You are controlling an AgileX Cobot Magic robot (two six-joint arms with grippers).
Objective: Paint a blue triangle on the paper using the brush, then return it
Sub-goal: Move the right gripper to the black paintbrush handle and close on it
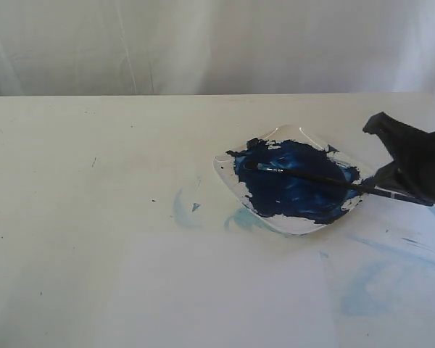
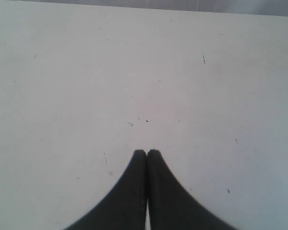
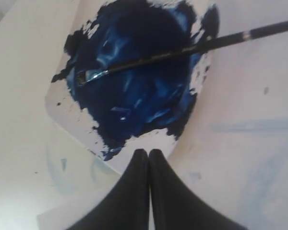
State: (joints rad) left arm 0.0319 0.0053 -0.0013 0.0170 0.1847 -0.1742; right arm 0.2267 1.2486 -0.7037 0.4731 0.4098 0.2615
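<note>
Brush [image 1: 304, 176]: lies across the paint dish [image 1: 297, 229], tip in the dark blue paint [image 1: 297, 196].
Right gripper [image 3: 148, 152]: jaws shut tight, holding nothing, near the dish and not on the brush.
Left gripper [image 2: 147, 152]: jaws shut, empty, over the bare table [image 2: 134, 72].
Done: no blue triangle shows on the paper [image 1: 217, 304], only pale smears [image 1: 362, 290].
Left: probably everything (pick up, paint, put back).
Hard to see: the paper's edges are faint, and the right arm is cut off.

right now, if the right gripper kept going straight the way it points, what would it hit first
Probably the paint dish: its near rim and dark blue paint lie just ahead of the shut right gripper. The brush lies farther on. Height is unclear.
</note>
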